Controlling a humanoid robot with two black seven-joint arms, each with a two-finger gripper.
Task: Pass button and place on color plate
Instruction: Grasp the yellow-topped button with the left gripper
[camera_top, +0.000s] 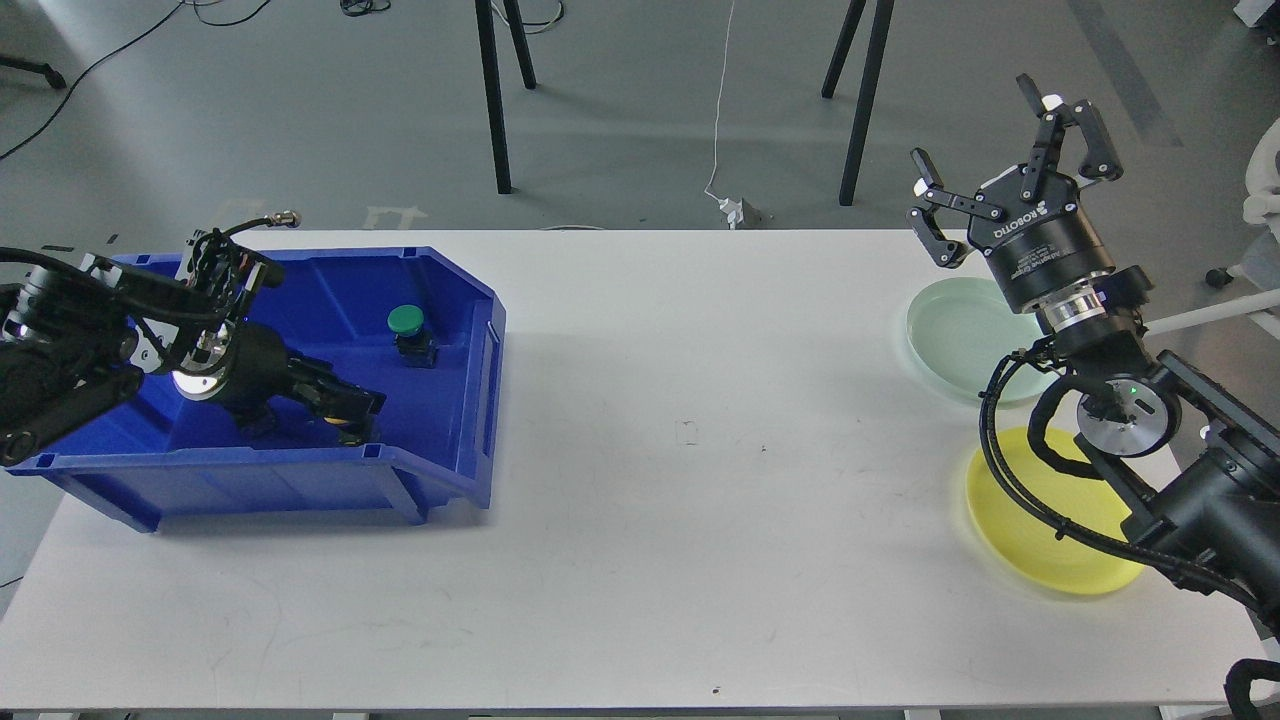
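Head view first, operator: your left claw (355, 412) is down inside the deep blue plastic bin (455, 300) on the left of the white worktop (700, 450), its fingers low at the bin's front wall. They look closed around something small with a yellow glint (too dark to say what, so I cannot tell its grip for certain). Your green-capped push button on a black base (410, 333) stands upright on the bin floor, apart from that claw, further back. Over on the right, your right claw (1000, 150) hangs released, fingers spread wide, above the pale green round plate (945, 335). Just in front lies the yellow round plate (1030, 540).
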